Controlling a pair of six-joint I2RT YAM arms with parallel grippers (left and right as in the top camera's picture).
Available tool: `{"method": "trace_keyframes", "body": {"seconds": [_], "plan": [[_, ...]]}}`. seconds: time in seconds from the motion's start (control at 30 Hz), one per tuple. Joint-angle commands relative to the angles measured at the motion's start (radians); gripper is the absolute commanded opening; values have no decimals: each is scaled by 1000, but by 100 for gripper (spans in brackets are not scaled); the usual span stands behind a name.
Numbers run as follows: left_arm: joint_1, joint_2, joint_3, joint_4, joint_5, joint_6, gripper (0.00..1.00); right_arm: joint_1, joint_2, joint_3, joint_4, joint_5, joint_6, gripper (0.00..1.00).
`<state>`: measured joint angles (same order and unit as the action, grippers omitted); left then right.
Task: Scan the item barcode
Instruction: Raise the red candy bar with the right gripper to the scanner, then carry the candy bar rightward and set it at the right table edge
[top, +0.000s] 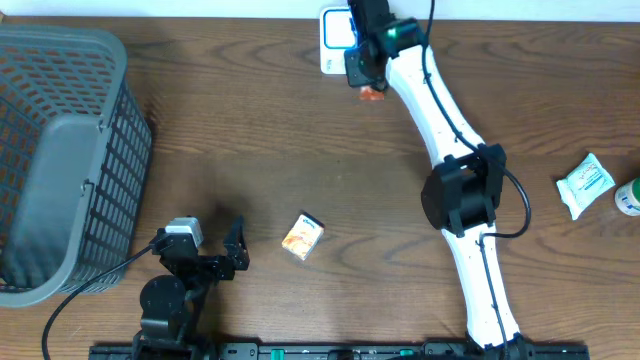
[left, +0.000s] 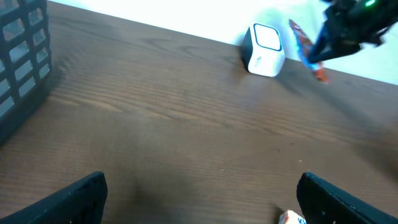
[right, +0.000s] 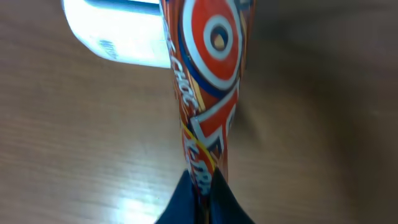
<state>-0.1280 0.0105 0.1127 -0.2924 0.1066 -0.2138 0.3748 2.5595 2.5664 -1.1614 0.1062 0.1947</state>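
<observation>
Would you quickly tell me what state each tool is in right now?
Left tool: open, holding nothing.
Right tool: closed on the orange snack wrapper.

White right arm (top: 437, 95) — black right gripper (top: 367, 84).

Scanner and held wrapper, seen across the table (left: 186, 124).
The left gripper (left: 202, 182) stands wide open well above the wood. At the far edge a white scanner (left: 265, 48) sits just beside an orange wrapper (left: 303, 45) pinched by the right gripper (left: 318, 55). Basket (left: 22, 56) at left; packet (left: 291, 218) at the bottom edge.
</observation>
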Motion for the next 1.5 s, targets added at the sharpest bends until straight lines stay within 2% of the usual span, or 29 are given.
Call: {"method": "trace_keyframes", "body": {"seconds": [0.0,0.23,0.5,0.73,0.93,1.07,1.17,1.37,1.4,1.47], "plan": [[3,-6,-14,-29,13,-9,98,-2,-1,127,-170,53,14,1],[3,-6,-14,-29,13,-9,98,-63,-1,212,-538,89,-26,1],[3,-6,-14,-29,13,-9,98,-180,-9,173,-537,163,2,1],[3,-6,-14,-29,13,-9,98,-367,-8,158,-537,207,23,1],[3,-6,-14,-29,13,-9,98,-542,-7,96,-514,207,132,1],[3,-6,-14,-29,13,-9,98,-647,-6,8,-446,207,167,1],[3,-6,-14,-29,13,-9,98,-735,-6,-124,-338,203,172,1],[2,-6,-14,-29,13,-9,98,-816,-6,-309,-212,198,211,1],[3,-6,-14,-29,13,-9,98,-822,-6,-323,-203,199,209,6],[3,-6,-14,-29,13,-9,98,-831,-7,-327,-206,199,208,63]]}}
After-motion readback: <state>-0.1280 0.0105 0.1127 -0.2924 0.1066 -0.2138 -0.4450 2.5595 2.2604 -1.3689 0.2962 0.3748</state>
